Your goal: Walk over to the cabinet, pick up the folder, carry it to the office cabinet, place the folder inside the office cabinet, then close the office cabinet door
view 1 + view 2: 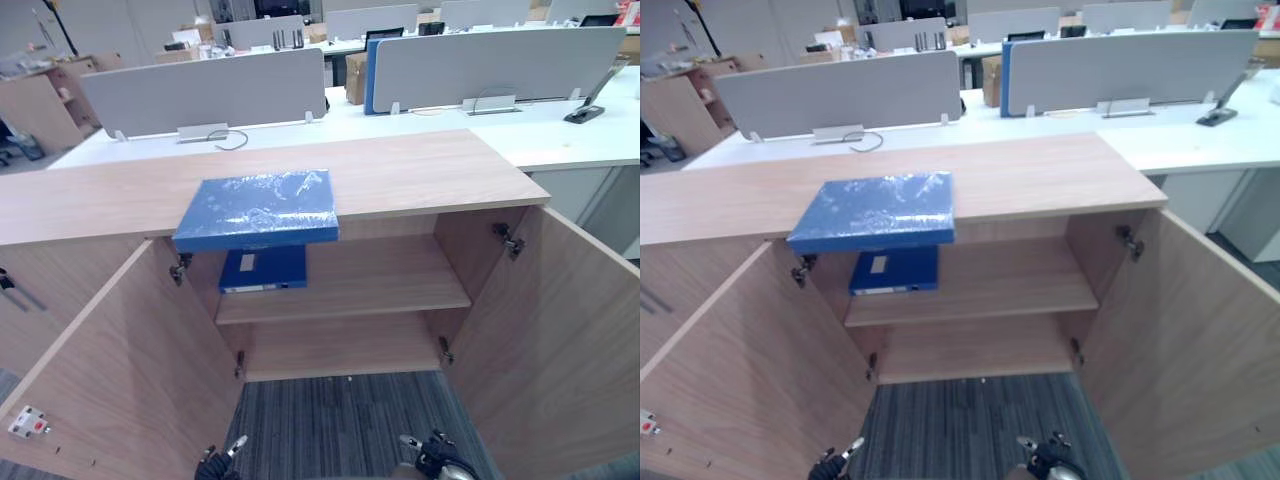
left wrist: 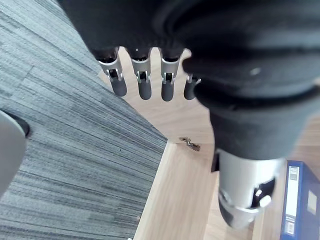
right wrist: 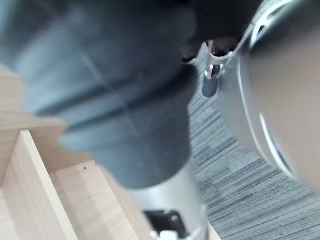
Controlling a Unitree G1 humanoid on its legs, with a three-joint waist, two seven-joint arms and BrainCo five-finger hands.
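Grasp the blue folder point(image 1: 258, 208) by its edge overhanging the counter point(image 1: 430, 170) — the left hand point(image 2: 142, 85) hangs empty, fingers straight; the right hand point(image 1: 438, 462) does too.

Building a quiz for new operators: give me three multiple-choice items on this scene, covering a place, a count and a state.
1. Where does the larger blue folder lie? A on the cabinet top; B on the floor; C on a desk.
2. How many blue folders does the cabinet hold? A one; B two; C four.
3. The cabinet doors are: A both shut; B one open; C both open.
Answers: A, it overhangs the front edge; B, a second folder lies on the upper shelf; C, both swing outward.
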